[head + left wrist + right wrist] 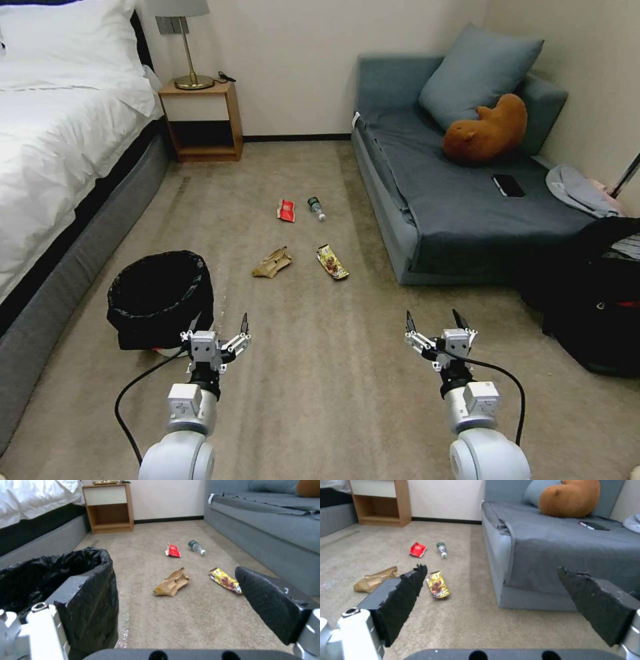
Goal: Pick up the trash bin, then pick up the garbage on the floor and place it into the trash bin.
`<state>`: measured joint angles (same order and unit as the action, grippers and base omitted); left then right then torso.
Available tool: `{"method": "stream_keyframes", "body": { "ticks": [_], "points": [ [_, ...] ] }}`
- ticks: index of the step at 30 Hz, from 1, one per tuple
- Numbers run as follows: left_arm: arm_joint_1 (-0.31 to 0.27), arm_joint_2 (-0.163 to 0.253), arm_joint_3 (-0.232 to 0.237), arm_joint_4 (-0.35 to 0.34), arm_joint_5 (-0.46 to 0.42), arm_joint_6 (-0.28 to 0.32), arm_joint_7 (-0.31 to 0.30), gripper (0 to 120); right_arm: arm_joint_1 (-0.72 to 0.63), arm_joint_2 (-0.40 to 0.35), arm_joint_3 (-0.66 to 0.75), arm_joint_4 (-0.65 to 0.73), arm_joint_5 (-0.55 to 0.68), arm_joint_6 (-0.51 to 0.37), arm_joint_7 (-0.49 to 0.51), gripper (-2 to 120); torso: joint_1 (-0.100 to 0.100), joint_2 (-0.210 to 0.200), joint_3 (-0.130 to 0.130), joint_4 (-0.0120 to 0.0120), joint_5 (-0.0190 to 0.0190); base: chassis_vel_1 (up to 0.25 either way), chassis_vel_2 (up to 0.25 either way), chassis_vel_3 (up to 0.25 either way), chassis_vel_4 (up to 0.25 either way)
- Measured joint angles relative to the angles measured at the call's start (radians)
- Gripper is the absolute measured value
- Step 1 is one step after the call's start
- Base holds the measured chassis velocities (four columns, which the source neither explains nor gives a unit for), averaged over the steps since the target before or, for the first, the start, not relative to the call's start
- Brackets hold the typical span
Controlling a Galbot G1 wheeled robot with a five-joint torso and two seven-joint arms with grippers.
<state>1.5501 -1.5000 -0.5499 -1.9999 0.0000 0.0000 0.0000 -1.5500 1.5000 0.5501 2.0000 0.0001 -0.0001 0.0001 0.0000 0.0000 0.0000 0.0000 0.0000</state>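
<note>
The trash bin (160, 293), lined with a crinkled black bag, stands on the carpet beside the bed; in the left wrist view the bin (83, 585) looms close. My left gripper (217, 330) (160, 573) is open right at the bin's near side, one finger against the bag-covered wall. The right gripper (433, 319) (491, 568) hovers open over bare carpet. The garbage lies ahead on the floor: a red packet (286, 210), a small bottle (316, 207), a crumpled brown paper bag (272, 262) and a yellow-brown wrapper (332, 261).
A bed (53, 147) runs along the left and a wooden nightstand (200, 120) with a lamp stands at the back wall. The grey sofa (467, 213) on the right holds a brown plush toy (487, 130) and a black phone (508, 185). A black backpack (593, 300) sits near right.
</note>
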Motion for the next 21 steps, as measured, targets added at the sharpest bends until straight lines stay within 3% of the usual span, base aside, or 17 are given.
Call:
{"method": "stream_keyframes", "body": {
  "ticks": [21],
  "points": [
    [0.000,0.000,0.000,0.000,0.000,0.000,0.000,100,0.000,0.000,0.000,0.000,0.000,0.000,0.000,100,0.000,0.000,0.000,0.0000,0.0000,0.000,0.000,0.000,0.000]
  ]
}}
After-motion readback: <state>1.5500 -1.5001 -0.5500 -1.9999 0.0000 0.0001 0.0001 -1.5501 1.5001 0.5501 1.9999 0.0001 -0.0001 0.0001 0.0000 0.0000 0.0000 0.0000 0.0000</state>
